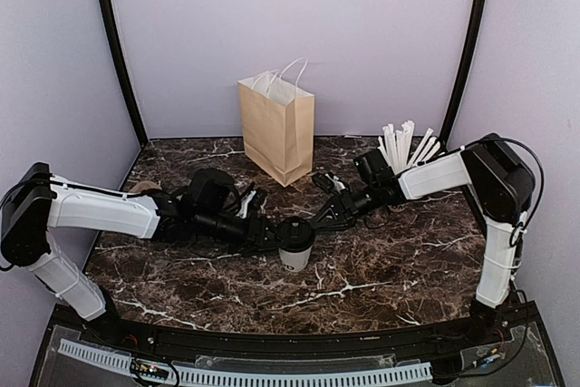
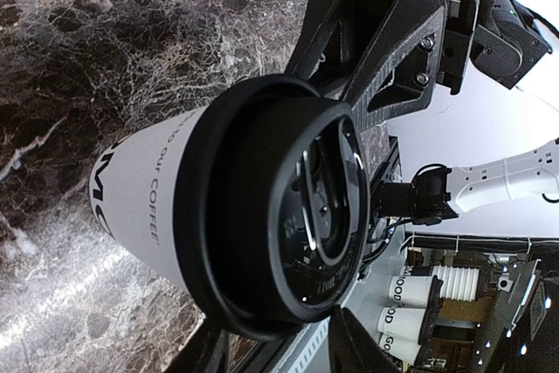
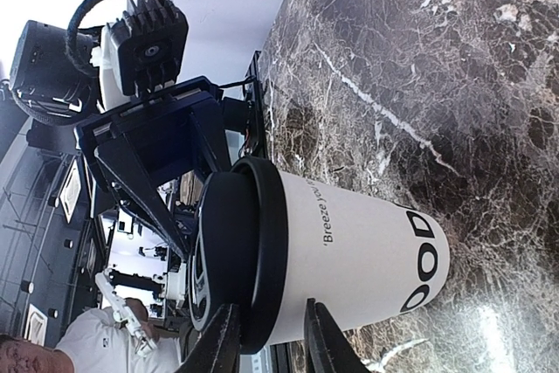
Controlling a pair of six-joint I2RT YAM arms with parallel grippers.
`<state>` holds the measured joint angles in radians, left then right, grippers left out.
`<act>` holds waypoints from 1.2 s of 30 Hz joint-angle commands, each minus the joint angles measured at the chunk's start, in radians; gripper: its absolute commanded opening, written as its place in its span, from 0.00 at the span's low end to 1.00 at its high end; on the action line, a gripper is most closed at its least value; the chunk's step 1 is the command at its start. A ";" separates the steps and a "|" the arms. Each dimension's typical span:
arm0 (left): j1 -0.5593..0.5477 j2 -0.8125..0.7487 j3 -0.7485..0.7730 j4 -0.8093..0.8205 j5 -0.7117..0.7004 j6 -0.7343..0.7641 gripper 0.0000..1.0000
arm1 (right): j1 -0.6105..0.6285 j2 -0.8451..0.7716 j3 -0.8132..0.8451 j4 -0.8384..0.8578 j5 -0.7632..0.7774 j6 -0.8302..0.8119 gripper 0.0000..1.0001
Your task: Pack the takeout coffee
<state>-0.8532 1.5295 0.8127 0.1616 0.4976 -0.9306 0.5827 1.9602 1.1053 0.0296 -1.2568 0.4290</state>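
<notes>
The takeout coffee [image 1: 295,244], a white paper cup with dark lettering and a black lid [image 1: 296,232], stands upright on the marble table between both arms. My left gripper [image 1: 272,239] meets it from the left and my right gripper [image 1: 318,220] from the right. In the left wrist view the lid [image 2: 262,216] fills the frame, its lower rim wedged between the two fingers of my left gripper [image 2: 288,351]. In the right wrist view my right gripper [image 3: 272,342] straddles the lid's rim [image 3: 266,251], one finger on the lid and one on the cup wall [image 3: 349,251].
A brown paper bag [image 1: 276,129] with white handles stands open at the back centre. A white cup of wrapped straws [image 1: 405,146] is at the back right, behind my right arm. A tan object [image 1: 140,188] shows partly behind my left arm.
</notes>
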 commanded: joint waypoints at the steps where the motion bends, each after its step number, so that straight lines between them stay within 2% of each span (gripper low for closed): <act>1: 0.008 -0.004 0.003 -0.067 -0.064 0.085 0.42 | 0.017 0.016 -0.016 0.013 -0.007 -0.005 0.27; 9: 0.023 0.115 0.006 -0.121 -0.049 0.092 0.40 | 0.018 0.038 -0.007 -0.023 0.028 -0.023 0.25; 15: 0.039 0.213 -0.026 -0.178 -0.025 0.088 0.38 | 0.021 0.084 0.006 -0.154 0.105 -0.091 0.24; 25: 0.082 0.330 -0.085 -0.120 -0.022 0.088 0.34 | 0.022 0.171 0.061 -0.380 0.343 -0.201 0.19; 28: 0.084 0.361 -0.096 -0.115 -0.027 0.104 0.33 | 0.021 0.167 0.064 -0.383 0.322 -0.214 0.19; 32: 0.086 0.344 -0.096 -0.075 -0.026 0.113 0.32 | 0.022 0.130 0.082 -0.353 0.187 -0.229 0.21; 36: 0.085 0.276 -0.043 -0.166 -0.108 0.173 0.32 | 0.020 0.104 0.121 -0.393 0.160 -0.271 0.22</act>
<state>-0.7815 1.7218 0.8032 0.3397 0.7692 -0.8520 0.5655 2.0251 1.2392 -0.2276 -1.2472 0.2352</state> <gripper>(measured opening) 0.323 0.217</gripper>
